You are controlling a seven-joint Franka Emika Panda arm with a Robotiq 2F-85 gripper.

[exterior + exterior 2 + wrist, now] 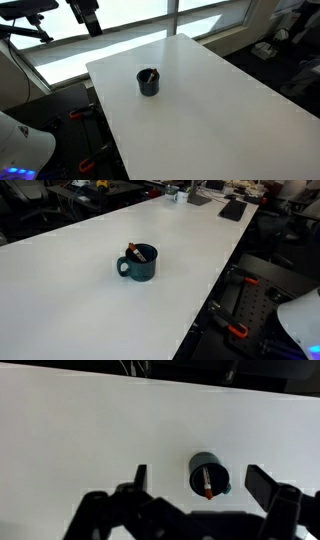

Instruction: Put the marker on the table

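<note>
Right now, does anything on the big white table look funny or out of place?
Only one thing: the marker is leaning inside the dark cup, poking over its rim, not lying on the table. The cup stands upright, and nothing is spilled.

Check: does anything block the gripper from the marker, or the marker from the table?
Nothing visible stands between the open gripper and the marker. The marker sits in the cup, its end just above the rim, so only the cup wall keeps it from the table.
</note>
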